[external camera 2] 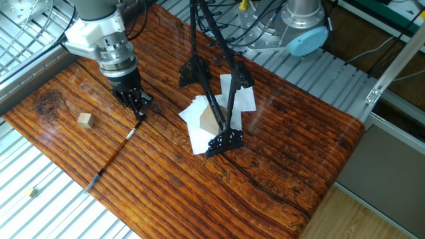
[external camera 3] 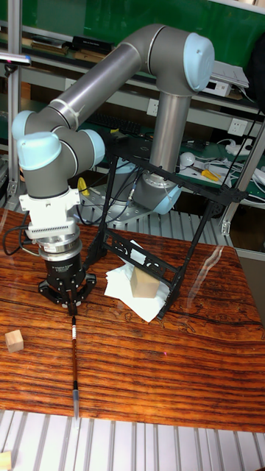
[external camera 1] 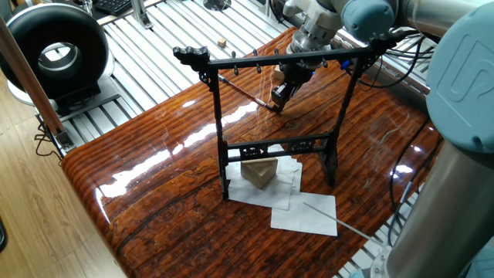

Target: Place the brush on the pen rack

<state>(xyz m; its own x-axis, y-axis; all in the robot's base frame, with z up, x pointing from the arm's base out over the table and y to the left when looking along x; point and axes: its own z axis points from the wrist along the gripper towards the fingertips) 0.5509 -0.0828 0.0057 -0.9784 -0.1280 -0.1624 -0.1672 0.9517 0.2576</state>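
You cannot see the gripper's fingertips plainly: they are dark against dark wood, though they look pinched together on the top end of the brush, whose shaft slopes down from there to the table near its edge. In the tall fixed view the brush runs straight toward the camera below the gripper, its tip close to the metal slats. In one fixed view most of the brush lies behind the rack, whose top bar crosses in front of the gripper. The rack's top is cut off in the other fixed view. The table is glossy reddish wood with strong grain and glare. White paper and a tan block lie at the rack's feet. A small wooden cube sits well apart.
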